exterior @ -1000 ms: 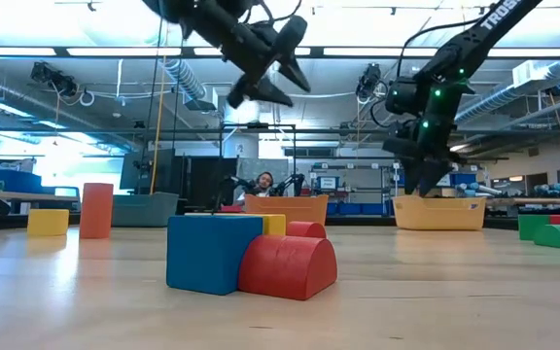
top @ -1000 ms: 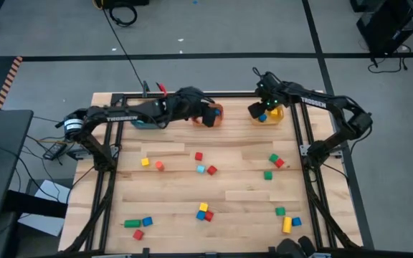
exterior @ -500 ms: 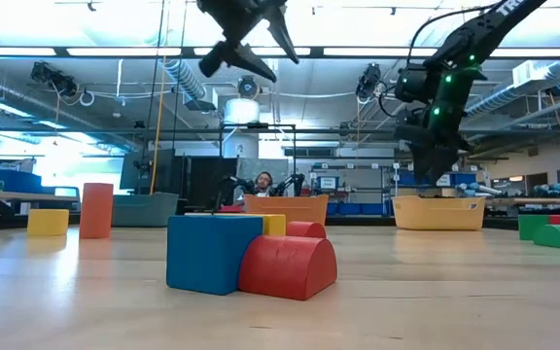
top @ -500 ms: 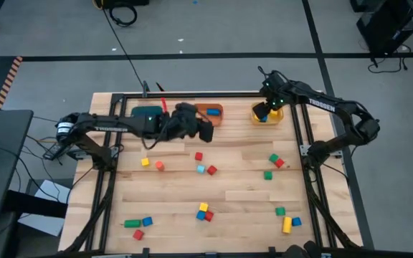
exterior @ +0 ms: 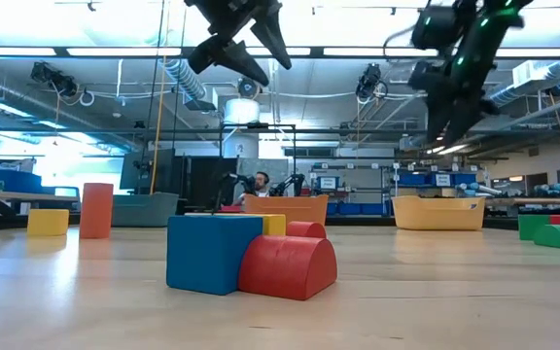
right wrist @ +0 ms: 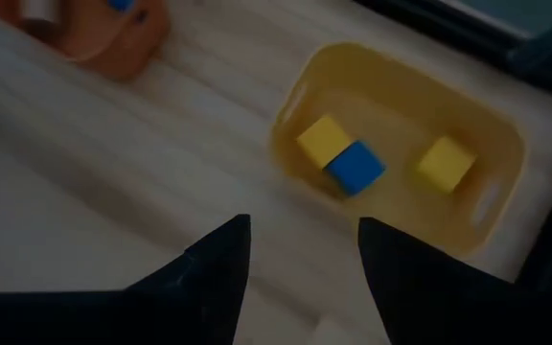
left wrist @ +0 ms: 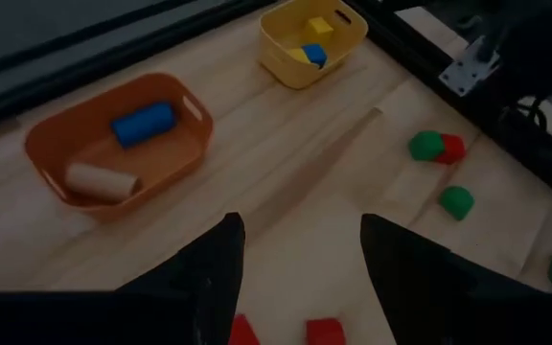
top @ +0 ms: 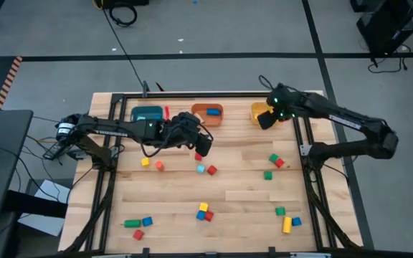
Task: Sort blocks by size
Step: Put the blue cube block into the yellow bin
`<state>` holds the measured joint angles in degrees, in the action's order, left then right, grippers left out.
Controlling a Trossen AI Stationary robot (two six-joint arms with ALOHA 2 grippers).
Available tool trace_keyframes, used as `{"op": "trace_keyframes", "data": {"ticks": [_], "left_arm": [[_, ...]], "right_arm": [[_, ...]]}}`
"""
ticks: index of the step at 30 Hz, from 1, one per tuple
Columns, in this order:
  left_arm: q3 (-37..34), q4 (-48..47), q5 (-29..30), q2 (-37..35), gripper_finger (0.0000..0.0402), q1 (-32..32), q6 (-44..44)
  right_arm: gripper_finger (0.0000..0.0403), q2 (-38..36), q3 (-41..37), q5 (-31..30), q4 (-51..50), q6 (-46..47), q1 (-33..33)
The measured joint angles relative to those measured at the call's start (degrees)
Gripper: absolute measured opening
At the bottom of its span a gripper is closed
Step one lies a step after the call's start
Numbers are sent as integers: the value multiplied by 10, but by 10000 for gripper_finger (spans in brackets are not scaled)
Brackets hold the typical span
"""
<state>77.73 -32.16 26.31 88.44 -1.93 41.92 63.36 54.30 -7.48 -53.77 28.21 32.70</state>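
Note:
Both grippers are open, empty and held high above the table. My left gripper (top: pixel 203 143) (left wrist: pixel 300 278) hovers just on the near side of the orange bin (top: pixel 208 112), above a red block (top: pixel 198 155). My right gripper (top: pixel 267 118) (right wrist: pixel 300 259) hovers at the near edge of the yellow bin (top: pixel 262 111). The yellow bin (right wrist: pixel 401 144) holds two yellow cubes and a blue cube (right wrist: pixel 356 167). The orange bin (left wrist: pixel 113 144) holds a blue cylinder (left wrist: pixel 144 123) and a tan one. Several coloured blocks lie scattered on the table, among them a yellow, blue and red cluster (top: pixel 204 212).
A teal bin (top: pixel 147 113) stands left of the orange bin along the far edge. Green and red blocks (top: pixel 274 160) lie at the right, and more blocks lie near the front corners (top: pixel 138 224) (top: pixel 288 221). Black frame rails border the table's sides (top: pixel 308 154).
My left gripper has gone from over the orange bin toward the table's near edge. My right gripper has risen above the yellow bin and shifted a little toward the near right. The blocks on the table have kept still.

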Motion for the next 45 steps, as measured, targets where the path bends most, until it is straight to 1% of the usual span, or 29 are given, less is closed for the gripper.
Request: {"op": "trace_keyframes", "data": {"ticks": [3, 5, 10, 13, 18, 22, 25, 29, 32, 36, 40, 43, 45], "left_arm": [[0, 0, -1, 0, 218, 0, -25], [0, 1, -12, 0, 218, -5, -42], [0, 1, -24, 0, 218, -32, -68], [0, 0, -17, 0, 218, -47, -68], [0, -6, -2, 1, 218, -74, -35], [0, -17, 30, 16, 218, -108, 10], [18, -47, 48, 36, 218, -134, 66], [51, -104, 88, 73, 218, -168, 166], [92, -155, 96, 109, 218, -188, 240], [166, -226, 96, 173, 218, -208, 303], [250, -303, 80, 239, 218, -223, 379], [296, -349, 39, 279, 218, -232, 434], [307, -356, 3, 294, 218, -238, 444]], "right_arm": [[202, -34, 0, -26, -24, 93, -68], [199, -49, 0, -53, -46, 163, -119], [189, -57, 0, -113, -106, 329, -258], [185, -55, 0, -142, -114, 412, -344], [173, -54, 0, -163, -116, 512, -468], [161, -54, 0, -203, -130, 576, -554], [158, -54, 0, -223, -143, 606, -600], [157, -54, 0, -225, -154, 608, -642], [157, -54, 0, -214, -158, 607, -667], [157, -45, -4, -204, -158, 607, -706], [157, -28, -22, -195, -155, 621, -746], [157, -14, -37, -179, -154, 639, -773], [156, -5, -43, -169, -152, 647, -790]]}}
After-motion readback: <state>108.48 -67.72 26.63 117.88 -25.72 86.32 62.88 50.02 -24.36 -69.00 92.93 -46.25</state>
